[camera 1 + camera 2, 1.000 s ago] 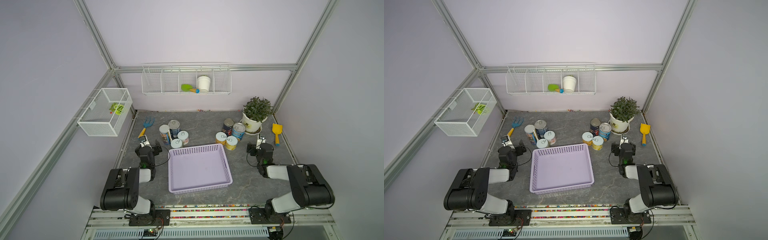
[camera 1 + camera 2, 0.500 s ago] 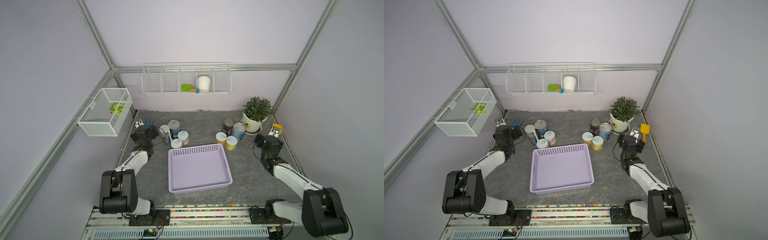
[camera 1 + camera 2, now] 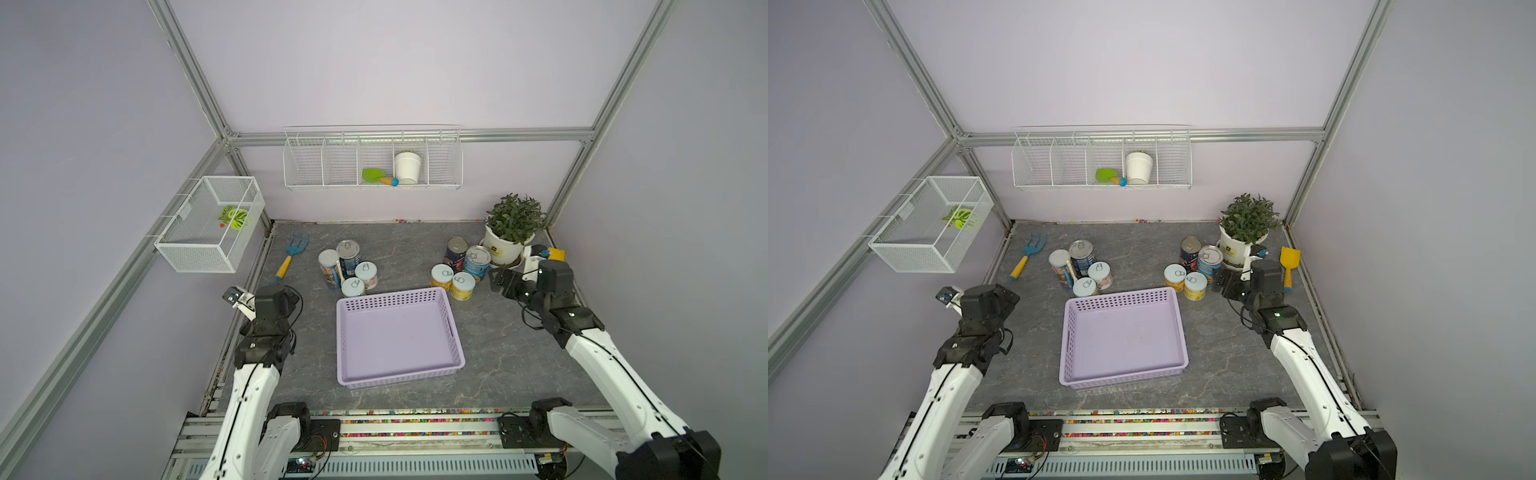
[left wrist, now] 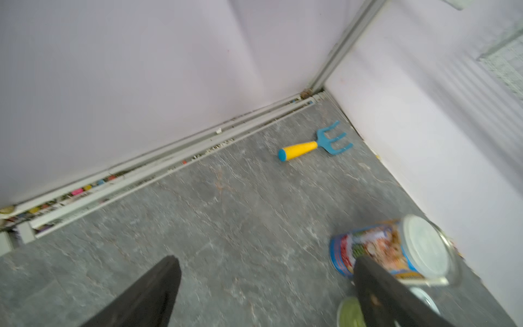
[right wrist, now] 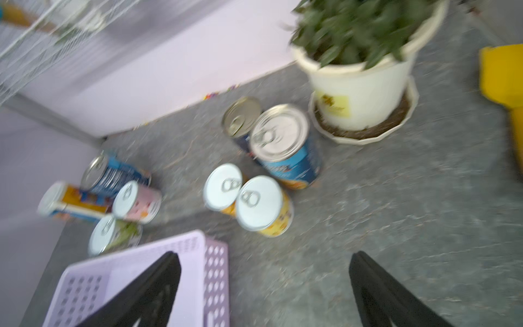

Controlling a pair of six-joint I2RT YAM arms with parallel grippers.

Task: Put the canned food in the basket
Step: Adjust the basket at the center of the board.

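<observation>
The lavender basket (image 3: 399,336) lies in the middle of the grey floor with nothing in it. Behind its left corner stand several cans (image 3: 347,268), and several more (image 3: 459,266) stand behind its right corner. My right gripper (image 3: 500,282) is open and holds nothing, just right of the yellow cans (image 5: 263,206) and in front of the blue can (image 5: 285,144). My left gripper (image 4: 265,259) is open over bare floor, left of the basket. A tall can (image 4: 396,249) shows beside one of its fingers.
A potted plant (image 3: 513,232) stands in the back right corner, close behind the right wrist, with a yellow shovel (image 3: 1288,266) beside it. A blue fork (image 3: 293,253) lies at the back left. White wire baskets (image 3: 372,160) (image 3: 212,224) hang on the walls.
Both arms have unfolded from their folded pose at the front. The right gripper has swung to face the right group of cans. Cans and basket have stayed put.
</observation>
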